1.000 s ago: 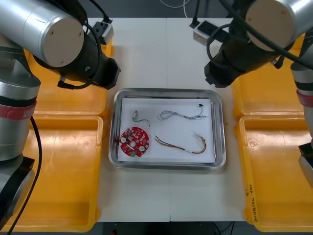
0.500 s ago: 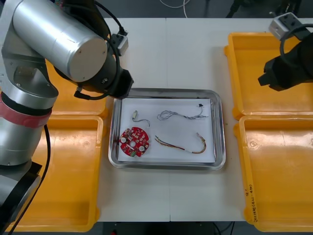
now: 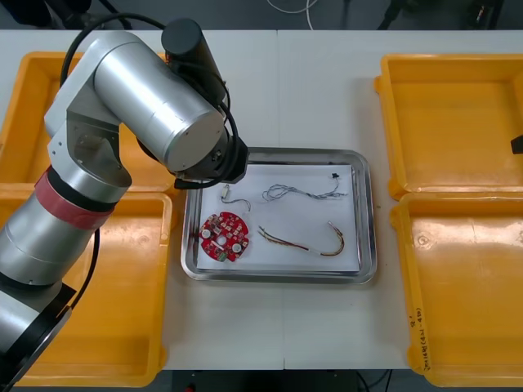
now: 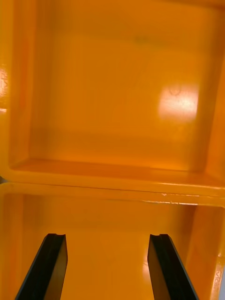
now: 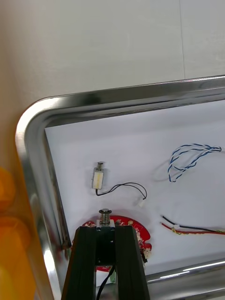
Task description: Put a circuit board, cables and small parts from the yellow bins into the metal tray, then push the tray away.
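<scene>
The metal tray (image 3: pixel 368 245), white inside, holds a round red circuit board (image 3: pixel 225 237), a blue and white cable (image 3: pixel 302 193), a red and yellow cable (image 3: pixel 306 241) and a small metal part (image 3: pixel 226 194) with a black wire. My left arm (image 3: pixel 163 106) reaches over the tray's far left corner. In the left wrist view my left gripper (image 5: pixel 105 229) is shut on another small metal part (image 5: pixel 104 219), above the board (image 5: pixel 138 230) and near the lying part (image 5: pixel 98 178). My right gripper (image 4: pixel 107 239) stands open over the right yellow bins (image 4: pixel 112 103), nothing between its fingers.
Two yellow bins (image 3: pixel 98 310) lie left of the tray and two bins (image 3: pixel 458 122) lie right of it; their floors look bare. White table (image 3: pixel 278 90) stretches beyond the tray's far rim and in front of its near rim.
My left arm has swung right and forward over the tray's far left corner. My right arm has pulled away to the right, off the table's middle.
</scene>
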